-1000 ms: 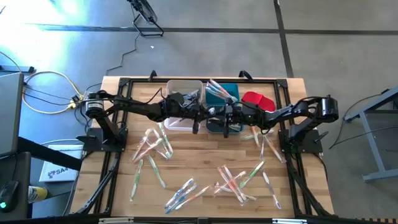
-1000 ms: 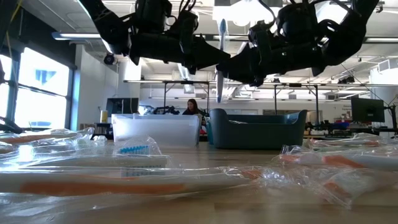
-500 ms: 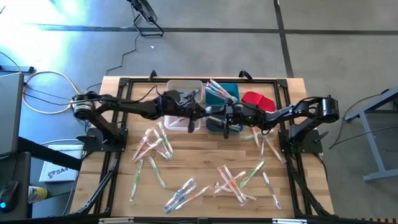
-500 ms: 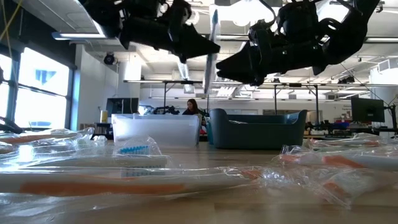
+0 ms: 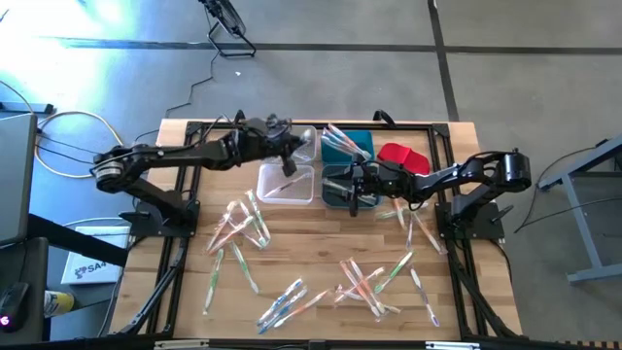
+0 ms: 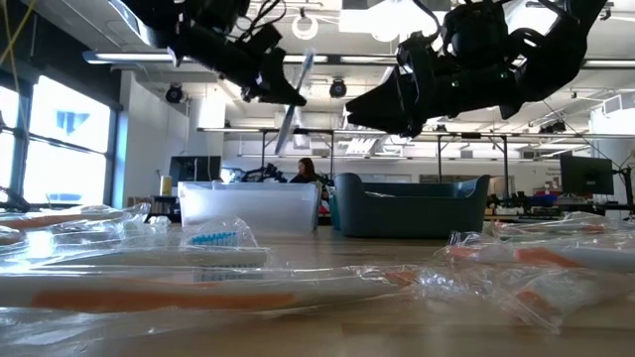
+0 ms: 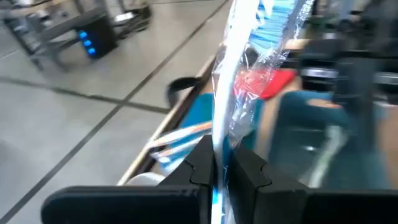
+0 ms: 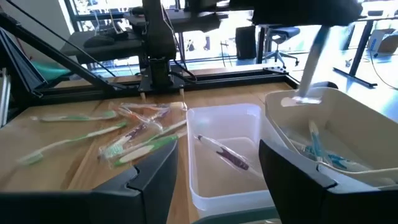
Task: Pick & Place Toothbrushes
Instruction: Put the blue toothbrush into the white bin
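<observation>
Unreadable lettering beside the table (image 5: 292, 243)

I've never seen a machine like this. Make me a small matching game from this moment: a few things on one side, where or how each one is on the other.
Things:
1. left gripper
2. right gripper
3. clear bin
4. red cloth piece

Places or states:
a. lying beside the teal bin
b. open, empty, above the teal bin
c. holds one toothbrush in its bottom
d. shut on a wrapped toothbrush

Pairs: 1-d, 2-b, 3-c, 4-a
</observation>
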`<state>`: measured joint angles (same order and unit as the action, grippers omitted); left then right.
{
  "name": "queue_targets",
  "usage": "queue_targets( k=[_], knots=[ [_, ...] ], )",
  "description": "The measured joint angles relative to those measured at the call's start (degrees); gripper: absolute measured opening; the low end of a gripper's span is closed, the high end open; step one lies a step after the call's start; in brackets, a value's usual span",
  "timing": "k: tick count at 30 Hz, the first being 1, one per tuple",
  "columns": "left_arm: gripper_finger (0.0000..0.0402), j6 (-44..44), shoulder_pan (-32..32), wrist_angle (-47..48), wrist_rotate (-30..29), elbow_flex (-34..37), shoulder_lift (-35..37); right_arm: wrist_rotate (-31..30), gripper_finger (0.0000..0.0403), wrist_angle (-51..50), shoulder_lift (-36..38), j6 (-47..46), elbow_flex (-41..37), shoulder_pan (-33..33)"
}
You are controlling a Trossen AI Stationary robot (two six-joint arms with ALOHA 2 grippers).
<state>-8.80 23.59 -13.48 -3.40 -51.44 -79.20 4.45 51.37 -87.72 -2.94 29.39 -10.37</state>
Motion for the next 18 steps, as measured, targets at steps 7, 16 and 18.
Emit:
queue_targets(
  k=[7, 16, 18],
  knots=[
    [0.0019, 2.9, 6.4, 2.1, -0.5, 0.0, -1.2, 0.0, 0.0217, 0.0, 0.0, 0.2, 0.0, 0.0],
    [0.0019, 4.1, 10.3, 4.9, -0.5, 0.0, -5.6, -1.7, 0.0217, -0.3, 0.0, 0.2, 0.0, -0.1],
    [0.0019, 4.5, 10.3, 5.2, -1.1, 0.0, -6.9, -1.7, 0.0217, -0.5, 0.0, 0.2, 0.0, -0.1]
  ],
)
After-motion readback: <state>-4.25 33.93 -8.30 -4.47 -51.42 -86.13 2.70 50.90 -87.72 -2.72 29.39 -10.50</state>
